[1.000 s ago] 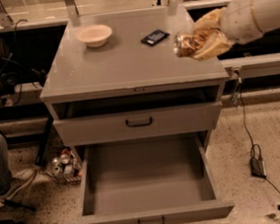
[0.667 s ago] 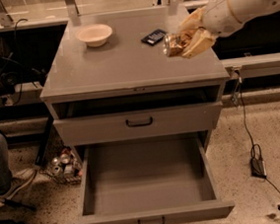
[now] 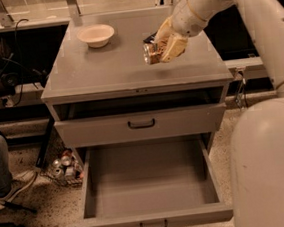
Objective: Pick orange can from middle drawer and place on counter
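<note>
My gripper (image 3: 163, 50) is opening around the orange can (image 3: 152, 53), which is on its side just above the right middle of the counter (image 3: 103, 71). The can's silver end faces left and my yellowish fingers (image 3: 173, 46) wrap its body. The arm reaches in from the upper right. Below, the middle drawer (image 3: 148, 185) is pulled far out, a wide grey tray with a small black handle at its front, with nothing in it. The drawer above it (image 3: 141, 124) is slightly open.
A white bowl (image 3: 96, 35) sits on the counter at the back left. A small dark object (image 3: 150, 37) lies on the counter behind my gripper. A cluster of small cans (image 3: 62, 166) lies on the floor left of the cabinet. My robot body (image 3: 270, 163) fills the right foreground.
My gripper has carried the orange can leftward from over the counter's right edge to over its right middle.
</note>
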Available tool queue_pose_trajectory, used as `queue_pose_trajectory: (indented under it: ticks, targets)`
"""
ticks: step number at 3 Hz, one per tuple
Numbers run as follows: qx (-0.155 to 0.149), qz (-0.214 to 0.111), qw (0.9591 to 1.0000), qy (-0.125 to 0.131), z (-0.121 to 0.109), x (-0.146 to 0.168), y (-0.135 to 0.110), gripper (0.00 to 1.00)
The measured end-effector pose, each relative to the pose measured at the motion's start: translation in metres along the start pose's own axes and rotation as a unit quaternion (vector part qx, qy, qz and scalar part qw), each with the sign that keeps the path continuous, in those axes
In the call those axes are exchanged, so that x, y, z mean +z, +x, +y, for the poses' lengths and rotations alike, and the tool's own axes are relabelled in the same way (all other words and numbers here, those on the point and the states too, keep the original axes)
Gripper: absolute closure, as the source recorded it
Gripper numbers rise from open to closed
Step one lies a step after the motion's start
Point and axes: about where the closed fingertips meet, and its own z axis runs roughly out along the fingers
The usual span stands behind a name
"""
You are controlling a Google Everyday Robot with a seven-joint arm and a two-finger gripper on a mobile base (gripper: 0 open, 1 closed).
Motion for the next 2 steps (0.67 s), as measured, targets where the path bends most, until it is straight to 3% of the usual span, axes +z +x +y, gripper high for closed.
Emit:
queue_pose_trajectory:
  ticks: [2]
  targets:
    - [0.007,0.058,0.9975,-0.039,-0.014,0.049,0.000,0.42]
